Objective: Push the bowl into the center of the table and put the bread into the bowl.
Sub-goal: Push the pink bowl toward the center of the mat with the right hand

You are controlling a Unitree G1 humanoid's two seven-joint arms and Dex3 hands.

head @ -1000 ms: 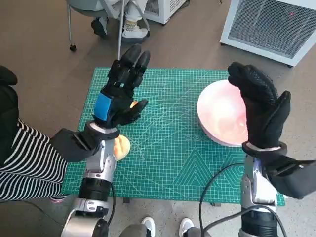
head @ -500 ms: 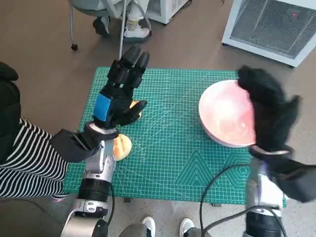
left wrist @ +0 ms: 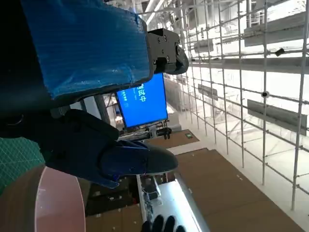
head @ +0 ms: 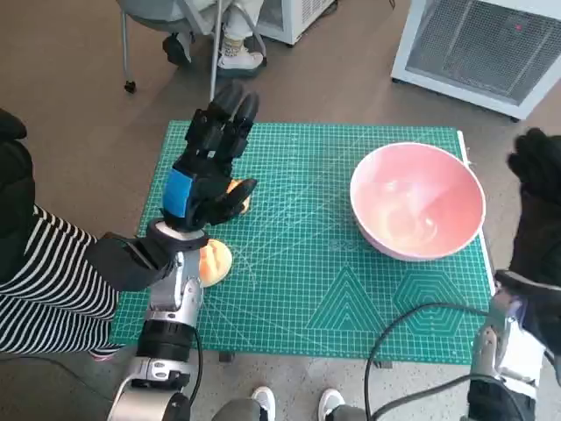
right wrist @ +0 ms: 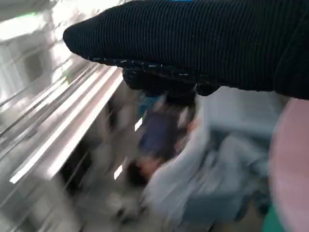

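The gloved right hand point(head: 536, 206) hung spread and empty beside the shallow pink plastic bowl point(head: 416, 200) (near the table edge); a hard shove might tip it.

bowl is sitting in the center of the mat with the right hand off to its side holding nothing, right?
Not quite. In the head view the pink bowl sits near the mat's right edge, not its center. The rest holds: the right hand is off to its side, holding nothing.
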